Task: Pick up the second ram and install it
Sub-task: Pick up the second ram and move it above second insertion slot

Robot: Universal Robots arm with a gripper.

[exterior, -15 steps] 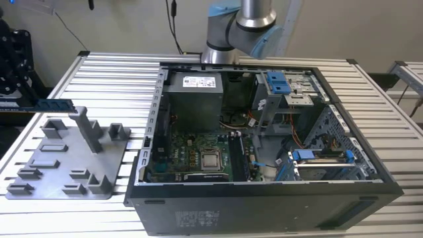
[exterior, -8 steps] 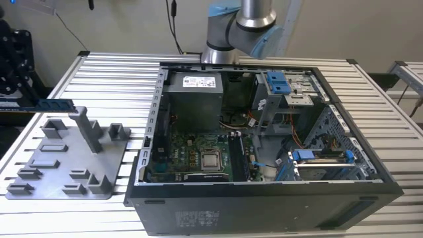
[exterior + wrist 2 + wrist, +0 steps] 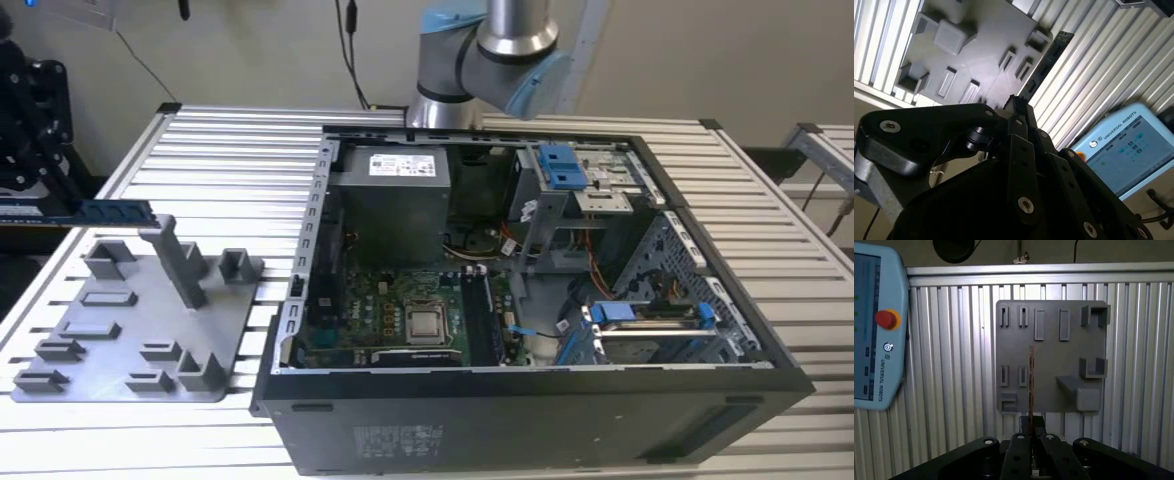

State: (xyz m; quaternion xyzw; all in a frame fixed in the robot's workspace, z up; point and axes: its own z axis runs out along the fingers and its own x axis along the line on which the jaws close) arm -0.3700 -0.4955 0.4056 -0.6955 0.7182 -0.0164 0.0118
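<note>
Held the second ram [image 3: 1031,382] edge-on in the gripper [image 3: 1031,424], clamped tight on it, above grey tray [image 3: 1054,357], teach pendant [image 3: 874,325] near, open computer case [image 3: 534,420] well apart.

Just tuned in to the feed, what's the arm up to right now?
The gripper is shut on the second ram and holds it edge-on over the grey tray, which sits on the slatted table. In the exterior view the stick is at that view's left, by the tray and well apart from the open computer case. It is not yet installed in the motherboard.
</note>
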